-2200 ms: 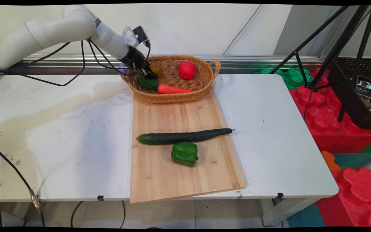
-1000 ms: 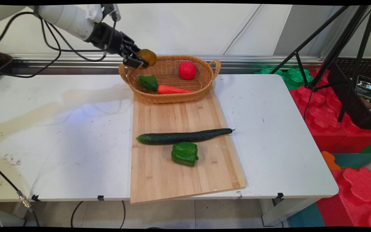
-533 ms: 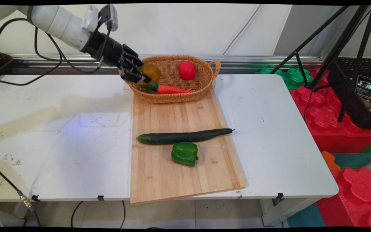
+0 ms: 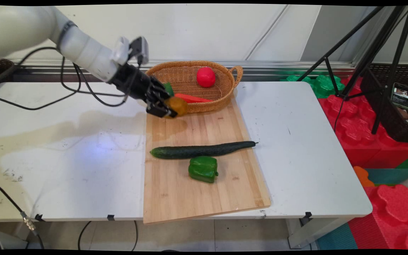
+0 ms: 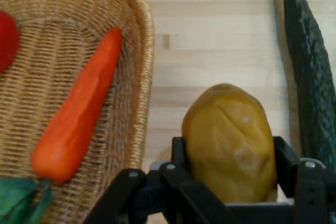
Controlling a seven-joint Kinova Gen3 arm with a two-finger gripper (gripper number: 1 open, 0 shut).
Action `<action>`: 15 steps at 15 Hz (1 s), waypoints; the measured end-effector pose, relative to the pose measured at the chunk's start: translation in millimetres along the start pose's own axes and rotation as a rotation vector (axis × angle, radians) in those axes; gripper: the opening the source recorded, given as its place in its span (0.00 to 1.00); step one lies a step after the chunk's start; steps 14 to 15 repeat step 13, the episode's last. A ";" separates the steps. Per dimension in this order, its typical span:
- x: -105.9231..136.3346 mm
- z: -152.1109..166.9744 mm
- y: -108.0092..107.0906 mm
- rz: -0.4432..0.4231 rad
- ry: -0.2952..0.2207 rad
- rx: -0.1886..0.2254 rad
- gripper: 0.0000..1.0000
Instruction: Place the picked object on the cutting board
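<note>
So my pincer [image 4: 165, 109] was clamped on the yellow-brown potato [image 4: 176, 106], both fingers [image 5: 181, 157] pressed to its sides. Potato hung above the wooden cutting board [image 4: 204, 191], just outside the wicker basket [image 4: 221, 101] rim. Inside the basket: carrot [image 5: 79, 116], red tomato [image 4: 205, 77]. Beyond the basket on the board: cucumber [image 4: 202, 149], then green pepper [image 4: 203, 169].
</note>
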 end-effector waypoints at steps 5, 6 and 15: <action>-3.8 39.6 9.6 -0.020 -0.038 -0.032 0.00; -4.6 50.3 12.4 -0.026 -0.049 -0.043 0.00; -6.0 82.4 20.1 -0.041 -0.069 -0.059 1.00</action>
